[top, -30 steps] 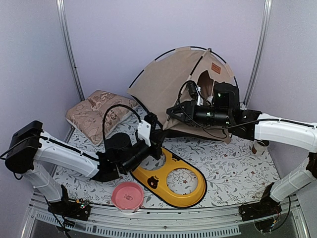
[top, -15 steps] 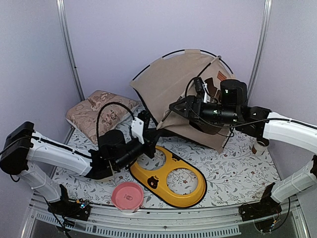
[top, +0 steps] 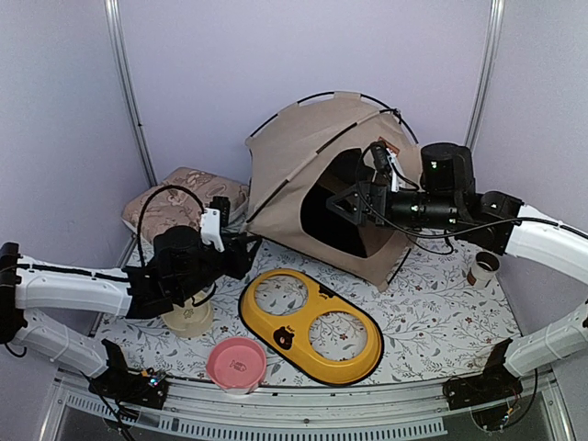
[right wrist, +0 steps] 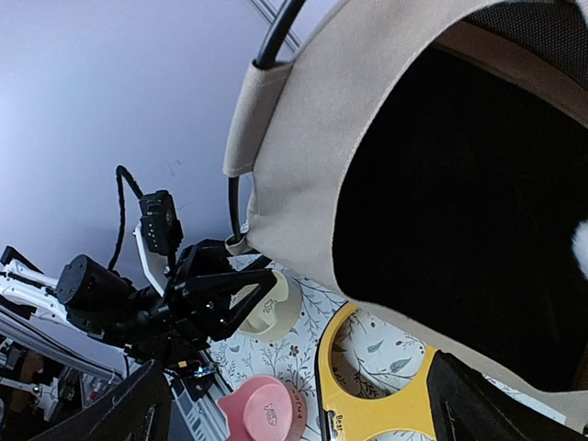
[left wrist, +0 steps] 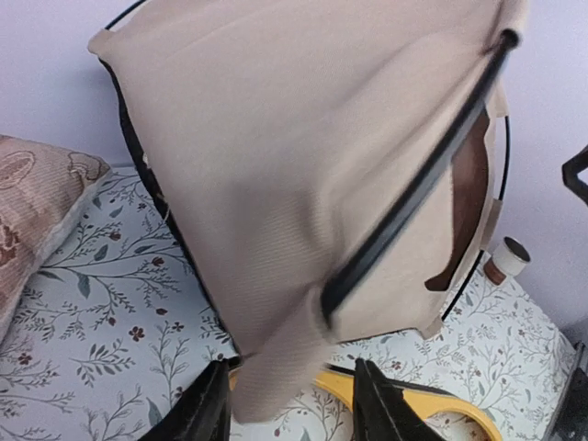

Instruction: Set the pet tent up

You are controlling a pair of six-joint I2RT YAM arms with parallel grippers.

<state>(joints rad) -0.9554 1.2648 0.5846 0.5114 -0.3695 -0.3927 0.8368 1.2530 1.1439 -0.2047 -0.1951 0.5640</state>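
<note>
The pet tent (top: 308, 165), beige fabric on thin black poles, is tilted at the back of the floral mat, its dark arched doorway (top: 340, 216) facing front right. My left gripper (top: 246, 250) is open just left of the tent's near corner. In the left wrist view that loose fabric corner (left wrist: 276, 367) hangs between the parted fingers (left wrist: 207, 409) without touching them. My right gripper (top: 347, 200) is wide open in front of the doorway and holds nothing. The right wrist view shows the doorway (right wrist: 459, 202) and a white pom-pom (right wrist: 581, 243) at the edge.
A yellow two-hole bowl stand (top: 312, 322) lies in front of the tent. A pink bowl (top: 237, 361) sits at the near edge and a cream bowl (top: 188, 317) under my left arm. A floral pillow (top: 175, 197) lies back left, a brown cup (top: 484, 268) at right.
The tent has swung to show more of its doorway but is still tilted. My left gripper opened, let go of its corner and drew back left. My right gripper opened wide and backed off.
</note>
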